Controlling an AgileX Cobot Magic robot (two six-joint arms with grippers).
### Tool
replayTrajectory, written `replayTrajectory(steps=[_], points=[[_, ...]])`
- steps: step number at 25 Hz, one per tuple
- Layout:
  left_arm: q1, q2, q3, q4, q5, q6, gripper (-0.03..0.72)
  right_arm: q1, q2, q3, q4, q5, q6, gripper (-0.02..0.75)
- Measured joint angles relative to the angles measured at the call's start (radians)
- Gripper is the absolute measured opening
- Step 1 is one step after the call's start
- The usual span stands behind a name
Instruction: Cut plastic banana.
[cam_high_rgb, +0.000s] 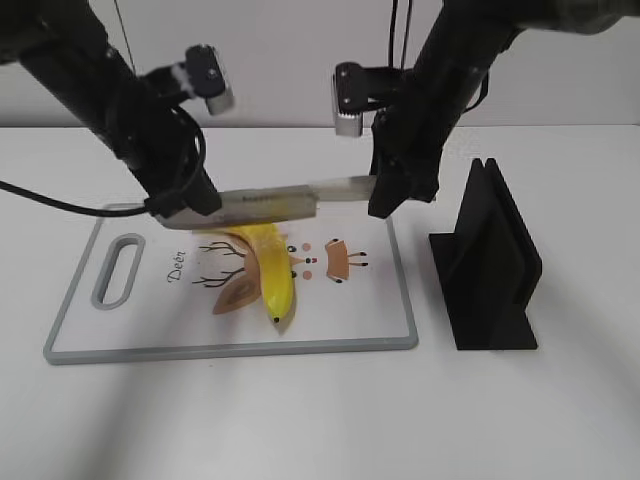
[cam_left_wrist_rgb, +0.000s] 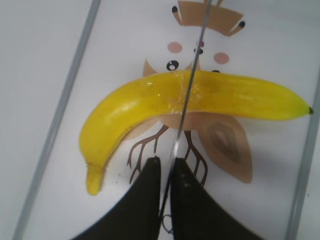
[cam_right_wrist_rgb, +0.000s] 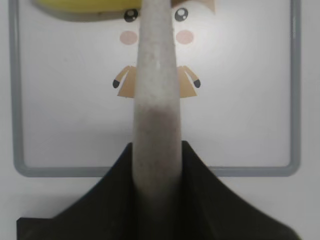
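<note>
Both grippers, left (cam_high_rgb: 185, 205) and right (cam_high_rgb: 385, 195), have jaws pinching the knife (cam_high_rgb: 290, 198) over the banana (cam_high_rgb: 270, 270). Recommend pressing straight down, level, onto the board (cam_high_rgb: 380, 320).

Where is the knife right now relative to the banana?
In the exterior view the knife hangs level across the banana at the cutting board's far edge, one end in each gripper, left and right.

The white table (cam_high_rgb: 300, 420) carries a grey-rimmed cutting board (cam_high_rgb: 230, 349) with a deer print and a slot handle at its left end. Just right of the board, apart from it, stands a black rack (cam_high_rgb: 492, 262) on its flat base.
</note>
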Motion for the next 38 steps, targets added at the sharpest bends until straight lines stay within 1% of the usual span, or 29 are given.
replayTrajectory(steps=[3, 5, 9, 14, 18, 27, 34, 36, 37, 38], points=[[-0.004, 0.115, -0.003, -0.021, -0.032, 0.002, 0.019, -0.002, 0.093, -0.005, -0.023, -0.023, -0.004, 0.171], [-0.02, 0.142, -0.009, -0.003, -0.038, -0.023, 0.018, -0.007, 0.116, -0.014, -0.032, -0.017, -0.006, 0.173], [-0.052, 0.141, -0.014, 0.052, -0.061, -0.053, 0.017, -0.007, 0.123, -0.017, -0.043, -0.017, -0.006, 0.173], [-0.065, 0.121, -0.01, 0.083, -0.07, -0.067, 0.011, -0.003, 0.098, -0.016, -0.046, -0.018, -0.006, 0.173], [-0.075, 0.086, 0.008, 0.095, -0.063, -0.075, 0.004, 0.0, 0.05, -0.008, -0.052, 0.007, -0.006, 0.173], [-0.081, -0.109, 0.01, 0.137, -0.014, -0.076, 0.002, 0.001, -0.114, -0.007, -0.041, 0.036, -0.004, 0.172], [-0.081, -0.178, 0.01, 0.142, 0.0, -0.076, 0.002, 0.003, -0.151, -0.007, -0.029, 0.039, -0.004, 0.172], [-0.081, -0.178, 0.01, 0.14, 0.0, -0.076, 0.029, 0.003, -0.151, -0.007, -0.027, 0.043, -0.004, 0.171], [-0.081, -0.178, 0.01, 0.134, 0.0, -0.078, 0.063, 0.003, -0.151, -0.007, -0.026, 0.046, -0.003, 0.169], [-0.081, -0.179, 0.01, 0.119, -0.001, -0.079, 0.117, 0.003, -0.151, -0.007, -0.024, 0.048, 0.001, 0.169]])
